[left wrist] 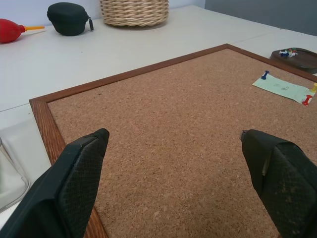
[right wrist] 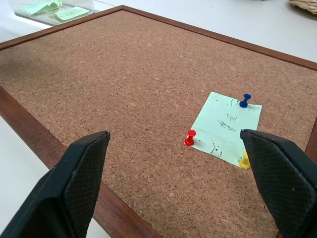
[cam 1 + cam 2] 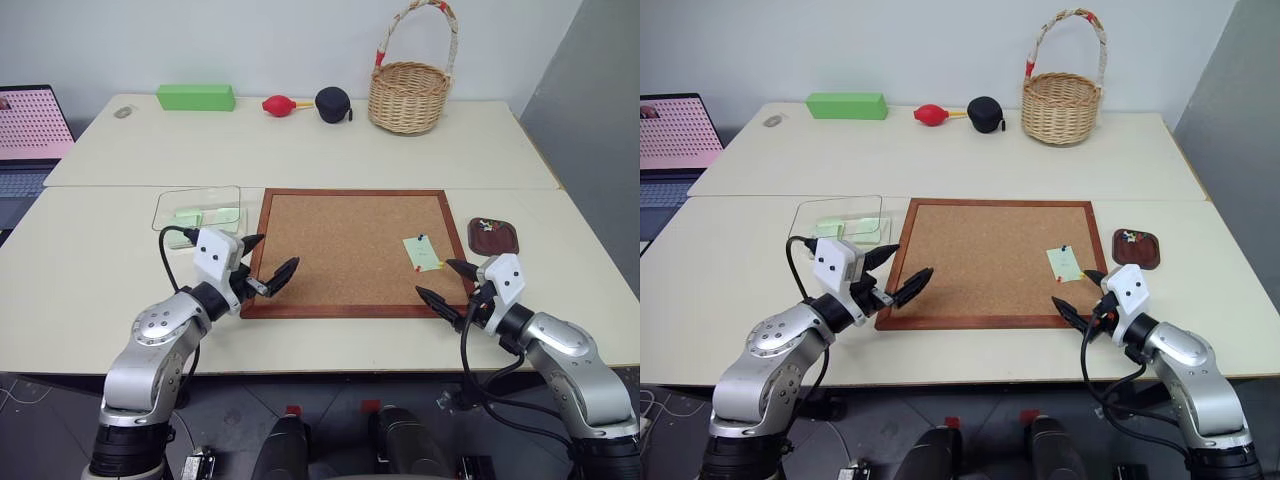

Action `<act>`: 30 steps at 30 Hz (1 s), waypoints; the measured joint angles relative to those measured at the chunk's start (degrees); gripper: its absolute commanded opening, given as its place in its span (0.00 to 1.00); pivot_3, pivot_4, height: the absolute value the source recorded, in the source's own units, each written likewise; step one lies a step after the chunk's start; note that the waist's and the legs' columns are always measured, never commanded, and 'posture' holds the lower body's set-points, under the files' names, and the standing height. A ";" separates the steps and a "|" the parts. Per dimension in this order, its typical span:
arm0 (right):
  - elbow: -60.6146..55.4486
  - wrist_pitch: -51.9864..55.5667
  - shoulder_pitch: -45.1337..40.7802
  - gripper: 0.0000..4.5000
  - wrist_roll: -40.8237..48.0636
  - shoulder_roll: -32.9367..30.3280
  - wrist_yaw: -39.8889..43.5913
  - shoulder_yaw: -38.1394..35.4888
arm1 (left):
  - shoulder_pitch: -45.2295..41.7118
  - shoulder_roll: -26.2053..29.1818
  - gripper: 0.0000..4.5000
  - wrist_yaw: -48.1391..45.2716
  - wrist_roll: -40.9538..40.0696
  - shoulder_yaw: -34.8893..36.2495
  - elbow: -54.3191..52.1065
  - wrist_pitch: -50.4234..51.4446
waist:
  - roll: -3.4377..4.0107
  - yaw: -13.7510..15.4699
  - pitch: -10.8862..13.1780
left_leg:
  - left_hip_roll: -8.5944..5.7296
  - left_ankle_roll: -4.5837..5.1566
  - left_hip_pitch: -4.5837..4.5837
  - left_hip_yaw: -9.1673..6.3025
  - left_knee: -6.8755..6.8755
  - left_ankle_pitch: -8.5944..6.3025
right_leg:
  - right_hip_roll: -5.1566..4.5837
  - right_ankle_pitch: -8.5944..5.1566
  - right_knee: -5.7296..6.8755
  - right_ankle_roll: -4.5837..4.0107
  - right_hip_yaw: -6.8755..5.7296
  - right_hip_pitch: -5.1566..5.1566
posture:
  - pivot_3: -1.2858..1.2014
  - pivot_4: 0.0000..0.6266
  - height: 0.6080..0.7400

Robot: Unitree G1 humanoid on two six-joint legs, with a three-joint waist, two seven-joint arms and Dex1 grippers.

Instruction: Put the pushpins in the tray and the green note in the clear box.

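Pushpins (image 1: pixel 289 51) in tray (image 1: pixel 302 59); notes in clear box (image 3: pixel 197 207)

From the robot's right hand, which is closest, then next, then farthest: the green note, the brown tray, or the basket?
Seen from the head camera, starting at the right gripper:
1. Green note, pinned on the cork board just beyond the fingers.
2. Brown tray, on the table right of the board.
3. Basket, at the far edge.

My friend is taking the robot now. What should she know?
Left gripper: open, empty, over the cork board's left edge.
Right gripper: open, empty, near the board's right corner.
Pale green square paper note: pinned to the board by blue, red and yellow pushpins.
Small dark brown tray: right of board, some pins inside.
Clear plastic box: left of board, green slips inside.
Left: pull three pins, move note.
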 measured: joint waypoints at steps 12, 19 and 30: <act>-0.01 0.00 0.00 1.00 -0.01 0.29 0.05 0.11 | -2.11 1.14 1.00 -0.10 -2.92 0.37 -0.42 4.23 | 0.00 0.01 0.00 | 0.00 0.00 -0.01 -0.01 -0.01 0.00 | 0.00 -0.05 -0.02 -0.09 -0.02 0.00 | 0.52 0.24 1.00; 0.01 -0.24 0.21 1.00 -0.03 0.40 0.18 0.36 | -3.09 3.31 1.00 -2.13 -6.54 0.36 -0.89 8.78 | 0.00 -0.02 0.00 | 0.00 0.00 -0.01 -0.01 -0.01 -0.01 | 0.00 -0.06 -0.03 -0.11 -0.01 0.00 | 0.52 0.24 1.00; 0.10 -1.02 0.62 1.00 -0.03 0.45 0.30 0.35 | -13.70 7.28 0.78 -9.00 -9.12 -1.64 0.32 11.98 | 0.00 -0.03 0.00 | 0.00 0.00 -0.01 0.01 -0.02 -0.01 | 0.01 -0.07 -0.03 -0.11 -0.01 0.00 | 0.52 0.24 1.00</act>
